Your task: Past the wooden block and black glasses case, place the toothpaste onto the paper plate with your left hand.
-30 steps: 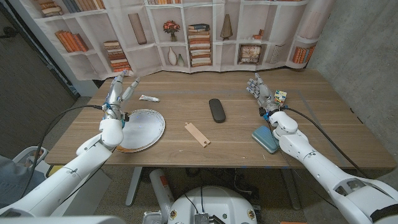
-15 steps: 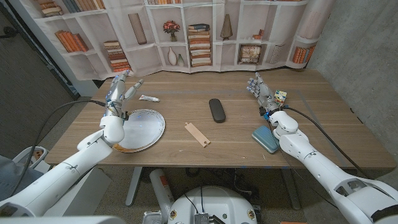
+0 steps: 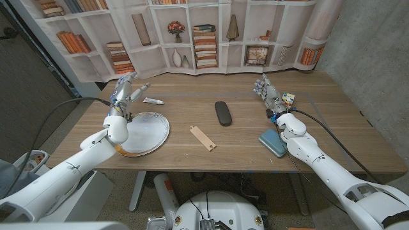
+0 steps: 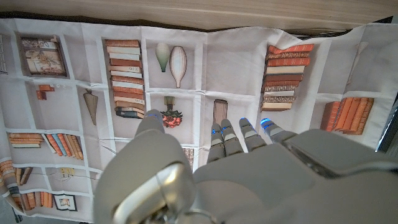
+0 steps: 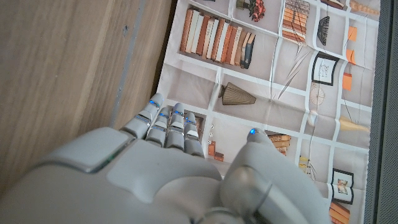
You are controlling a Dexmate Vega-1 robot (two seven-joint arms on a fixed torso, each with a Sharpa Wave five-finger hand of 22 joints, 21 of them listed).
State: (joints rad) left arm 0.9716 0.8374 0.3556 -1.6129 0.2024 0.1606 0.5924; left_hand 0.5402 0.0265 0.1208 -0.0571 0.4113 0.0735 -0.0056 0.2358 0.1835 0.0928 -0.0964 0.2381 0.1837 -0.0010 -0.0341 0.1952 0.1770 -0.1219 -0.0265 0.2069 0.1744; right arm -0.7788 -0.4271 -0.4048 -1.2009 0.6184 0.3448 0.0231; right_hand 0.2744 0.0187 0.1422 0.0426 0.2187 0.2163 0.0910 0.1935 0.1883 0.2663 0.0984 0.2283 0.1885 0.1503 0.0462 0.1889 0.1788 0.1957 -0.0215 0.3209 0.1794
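Note:
The white toothpaste tube (image 3: 153,101) lies on the table just beyond the paper plate (image 3: 144,132) at the left. My left hand (image 3: 125,92) hovers raised above the plate's far rim, fingers spread and holding nothing, its fingertips (image 3: 142,85) a little beyond the tube, to its left. In the left wrist view my left hand (image 4: 205,174) points at the bookshelf backdrop. The black glasses case (image 3: 222,112) lies mid-table, and the wooden block (image 3: 202,137) lies nearer the front edge. My right hand (image 3: 269,92) stands open at the right, empty, and my right hand (image 5: 168,162) also fills the right wrist view.
A teal sponge-like pad (image 3: 273,142) lies beside my right forearm. A small multicoloured cube (image 3: 288,98) sits just to the right of the right hand. The bookshelf-print backdrop (image 3: 204,32) runs along the table's far edge.
My left hand has shifted slightly right and forward toward the toothpaste tube, staying open. The right arm has not moved.

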